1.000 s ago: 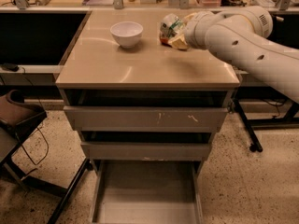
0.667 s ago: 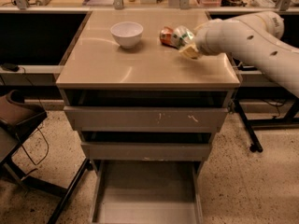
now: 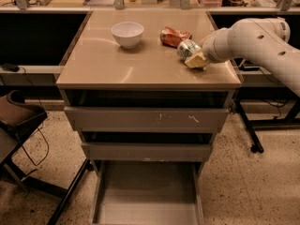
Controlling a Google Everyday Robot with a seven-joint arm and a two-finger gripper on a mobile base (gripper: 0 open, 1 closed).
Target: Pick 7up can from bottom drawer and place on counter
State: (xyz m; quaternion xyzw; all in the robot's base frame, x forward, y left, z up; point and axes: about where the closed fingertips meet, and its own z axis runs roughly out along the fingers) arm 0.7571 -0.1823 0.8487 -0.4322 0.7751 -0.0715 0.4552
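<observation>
The 7up can [image 3: 187, 48], green and silver, lies tilted on the right side of the beige counter [image 3: 136, 67], next to the orange-red dented can [image 3: 174, 36]. My gripper [image 3: 197, 59] is at the end of the white arm that reaches in from the right. It sits right against the 7up can's front right side, low over the counter near its right edge. The bottom drawer [image 3: 147, 198] is pulled out below, and its bare floor shows nothing inside.
A white bowl [image 3: 127, 33] stands on the counter at the back left. Two shallower drawers [image 3: 145, 118] are slightly ajar above the bottom one. A dark chair [image 3: 18, 121] is at the left, and table legs [image 3: 248, 130] are at the right.
The arm has drawn back toward the right and front of the counter. The 7up can has moved with it, from beside the orange can toward the counter's right front.
</observation>
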